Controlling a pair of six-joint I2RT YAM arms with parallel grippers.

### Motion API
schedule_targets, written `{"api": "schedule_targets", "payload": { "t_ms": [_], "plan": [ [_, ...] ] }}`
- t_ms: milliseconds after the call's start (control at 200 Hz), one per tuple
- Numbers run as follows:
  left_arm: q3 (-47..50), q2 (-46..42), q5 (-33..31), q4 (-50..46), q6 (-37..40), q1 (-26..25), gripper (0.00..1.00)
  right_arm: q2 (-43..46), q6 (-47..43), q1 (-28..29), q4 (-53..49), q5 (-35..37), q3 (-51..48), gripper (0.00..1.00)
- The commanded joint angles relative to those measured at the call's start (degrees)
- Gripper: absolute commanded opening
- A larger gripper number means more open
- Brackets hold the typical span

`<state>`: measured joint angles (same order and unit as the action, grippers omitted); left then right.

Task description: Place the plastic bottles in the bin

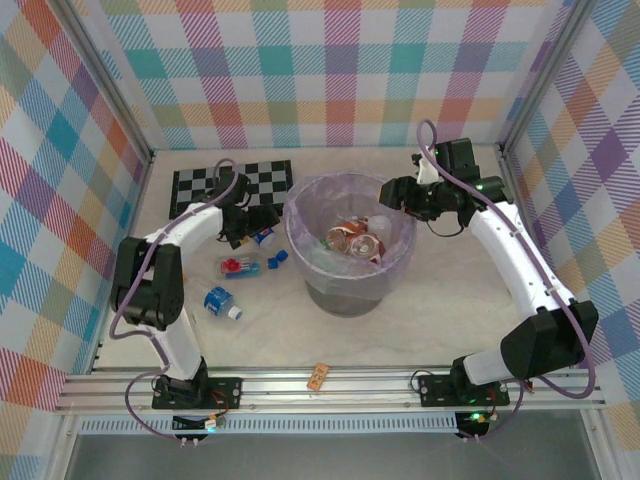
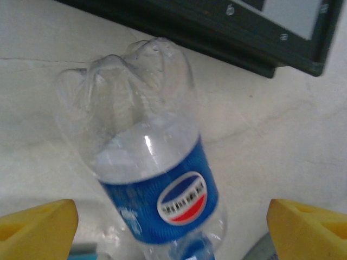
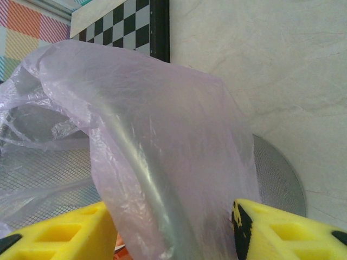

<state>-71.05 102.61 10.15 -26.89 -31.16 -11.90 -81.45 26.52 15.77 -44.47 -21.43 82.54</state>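
Note:
The grey bin, lined with a lilac bag, stands mid-table and holds brown-orange labelled bottles. My left gripper is open over a clear bottle with a blue label. In the left wrist view this bottle lies between the spread yellow fingers, its cap end toward the camera. A clear bottle with a red and blue label and a blue-labelled one lie further left on the table. My right gripper is open at the bin's far right rim, with the bag-covered rim between its fingertips.
A black-and-white chequered board lies at the back left, just behind the left gripper; its dark edge runs close to the bottle. A small blue cap sits beside the bin. A tan cork rests near the front rail.

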Motion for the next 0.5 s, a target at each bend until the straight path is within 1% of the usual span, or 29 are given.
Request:
{"api": "schedule_targets", "payload": {
  "t_ms": [0,190,495],
  "plan": [
    [0.9,1.4,0.9,4.3,-2.2,0.0,0.89,1.6,0.5,0.7,-0.4,-3.0,-0.9,0.57],
    [0.9,4.4,0.6,5.0,-2.7,-0.2,0.85,1.6,0.2,0.7,-0.4,-3.0,-1.0,0.57],
    [0.6,3.7,0.7,5.1,-2.8,-0.5,0.69,2.2,0.4,0.6,-0.4,-2.6,-1.4,0.57]
  ]
}}
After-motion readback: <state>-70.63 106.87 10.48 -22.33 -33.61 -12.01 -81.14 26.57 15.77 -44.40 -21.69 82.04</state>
